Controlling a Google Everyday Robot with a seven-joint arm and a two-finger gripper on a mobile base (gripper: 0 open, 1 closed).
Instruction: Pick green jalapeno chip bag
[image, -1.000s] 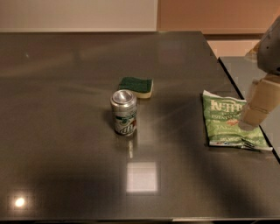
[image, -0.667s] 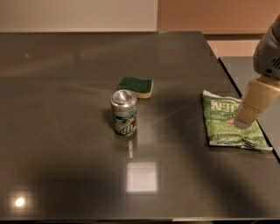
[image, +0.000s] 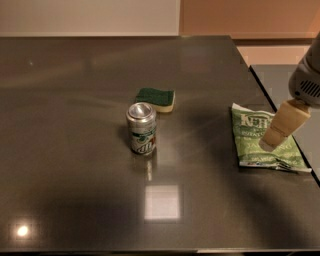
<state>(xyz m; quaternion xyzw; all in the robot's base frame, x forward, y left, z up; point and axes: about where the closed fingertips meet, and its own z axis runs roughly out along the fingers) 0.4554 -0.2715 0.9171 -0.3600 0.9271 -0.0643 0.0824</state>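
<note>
The green jalapeno chip bag (image: 254, 137) lies flat on the dark table near its right edge, with white lettering towards the far end. My gripper (image: 270, 143) comes in from the right edge of the view and hangs over the right half of the bag. A tan finger (image: 283, 123) points down and to the left, its tip well above the bag's surface. The grey wrist housing (image: 306, 85) is above it, partly cut off by the frame.
A silver-and-green soda can (image: 141, 128) stands upright mid-table. A dark-green sponge (image: 156, 99) with a pale underside lies just behind it. The table's right edge (image: 280, 117) runs close past the bag. A bright light reflection sits in front of the can.
My gripper has shifted left and slightly down over the bag. The bag, can and sponge have not moved.
</note>
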